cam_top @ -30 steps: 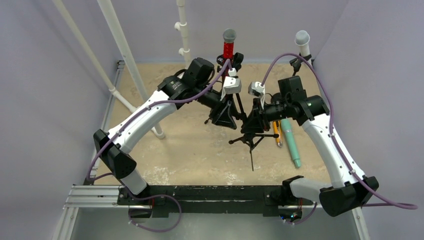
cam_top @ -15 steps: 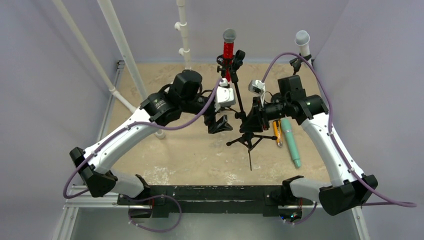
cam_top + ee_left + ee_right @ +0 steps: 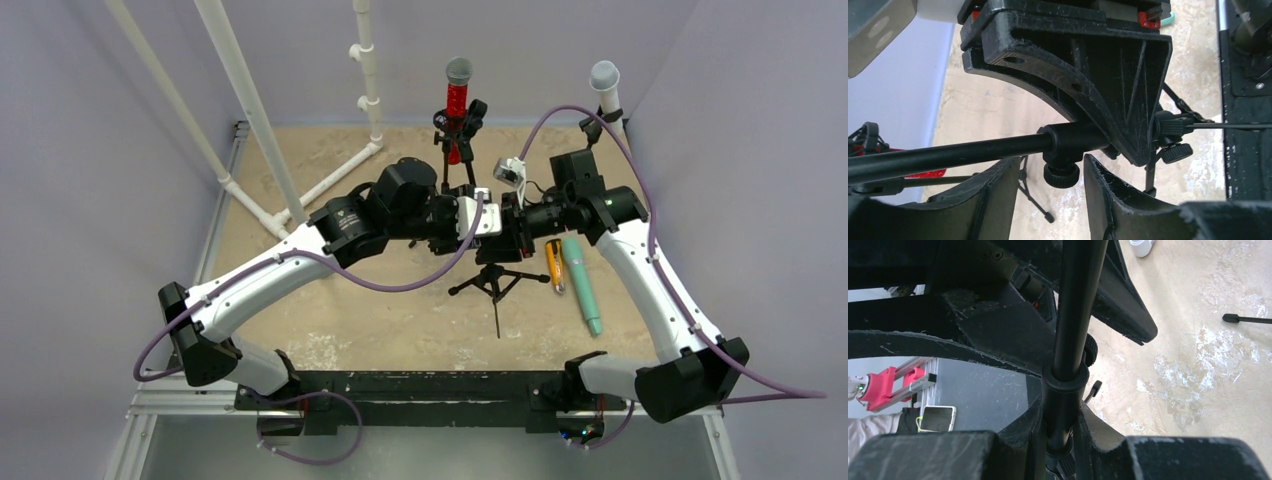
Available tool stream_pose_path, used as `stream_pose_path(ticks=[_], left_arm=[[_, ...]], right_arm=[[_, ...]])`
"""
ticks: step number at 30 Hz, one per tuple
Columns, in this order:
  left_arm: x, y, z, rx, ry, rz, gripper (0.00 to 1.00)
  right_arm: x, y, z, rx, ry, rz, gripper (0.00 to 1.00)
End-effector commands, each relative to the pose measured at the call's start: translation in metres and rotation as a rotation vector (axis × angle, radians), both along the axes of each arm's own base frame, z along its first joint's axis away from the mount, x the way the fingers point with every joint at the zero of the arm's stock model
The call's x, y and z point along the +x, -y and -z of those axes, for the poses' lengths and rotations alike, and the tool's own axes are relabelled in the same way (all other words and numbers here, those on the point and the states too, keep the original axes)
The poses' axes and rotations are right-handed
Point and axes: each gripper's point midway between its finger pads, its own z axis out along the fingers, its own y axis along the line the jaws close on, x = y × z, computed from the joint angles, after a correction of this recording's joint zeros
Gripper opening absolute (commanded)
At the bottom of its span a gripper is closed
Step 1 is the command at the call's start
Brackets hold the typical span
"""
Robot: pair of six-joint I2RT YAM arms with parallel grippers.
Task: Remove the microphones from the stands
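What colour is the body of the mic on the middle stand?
The microphone body is red; best in top external.

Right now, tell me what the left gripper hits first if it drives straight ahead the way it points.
The left gripper, jaws open, would first meet the stand pole at its collar, whose black knob sits just ahead. The right gripper clamps that pole just beyond, though depth is unclear.

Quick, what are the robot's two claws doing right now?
Left gripper: open, either side of the stand's knob.
Right gripper: shut on the stand pole.
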Motion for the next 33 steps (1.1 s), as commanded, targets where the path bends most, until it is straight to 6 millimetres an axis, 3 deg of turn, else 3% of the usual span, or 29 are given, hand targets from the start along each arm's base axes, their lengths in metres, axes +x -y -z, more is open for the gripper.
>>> stream_pose_path(ticks=[1,3,7,13,17,24,28,33], left_arm=[[0.007,0.001,-0.027,-0.036,0.104,-0.006,0.43],[0.006,0.001,-0.025,-0.035,0.097,-0.004,0.33],[-0.005,0.004,-0.023,-0.045,0.049,0.038,0.00],[-0.041,0.000,-0.029,-0.089,-0.185,0.207,0.00],[-0.054,-0.010,-0.040,-0.136,-0.449,0.310,0.00],[-0.072,-0.018,-0.036,-0.126,-0.751,0.420,0.00],[-0.075,-0.015,-0.034,-0.129,-0.858,0.443,0.19],[-0.068,-0.017,-0.027,-0.122,-0.812,0.390,0.49]], right_arm=[[-0.006,-0.003,-0.017,0.065,0.035,-0.029,0.00],[-0.006,-0.003,-0.016,0.064,0.035,-0.029,0.00],[-0.006,-0.002,-0.014,0.058,0.054,-0.032,0.00],[-0.004,0.005,-0.010,0.004,0.143,-0.038,0.00],[-0.002,0.011,-0.010,-0.038,0.212,-0.041,0.00],[0.001,0.011,-0.017,-0.042,0.250,-0.040,0.00],[0.000,0.012,-0.015,-0.048,0.249,-0.040,0.00],[-0.004,0.014,-0.012,-0.052,0.244,-0.038,0.00]])
